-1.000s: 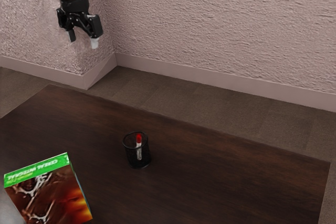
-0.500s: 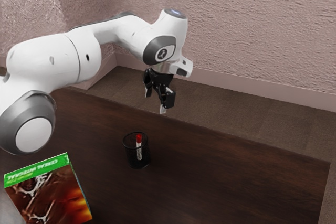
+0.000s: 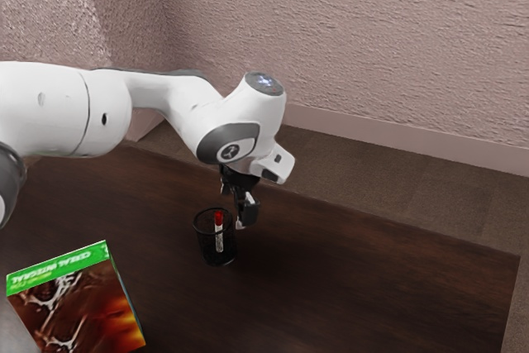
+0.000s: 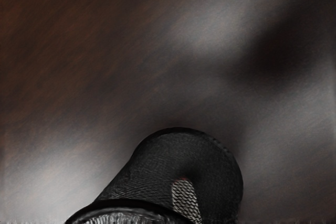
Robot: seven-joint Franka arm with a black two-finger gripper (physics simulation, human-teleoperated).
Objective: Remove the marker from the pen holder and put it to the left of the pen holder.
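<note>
Exterior view: the job is at its reaching stage, as I judge it. The marker (image 3: 219, 233) is in the pen holder (image 3: 207, 247), standing nearly upright with its red end up near the rim. The holder is on the tabletop (image 3: 372, 279), set in from the far edge and well apart from the corner at the exterior view's right.

All of the handling is left: grip the marker, lift it clear, lay it down left of the holder and let go.

My gripper (image 3: 232, 209) is open and empty, its fingers apart. It hangs close to the holder's rim, towards the far edge and the exterior view's right, so the marker lies just beside it and a little lower. The wrist view agrees, with the marker's pale body seen through the mesh. The next move probably needs a small shift back over the holder's mouth.
</note>
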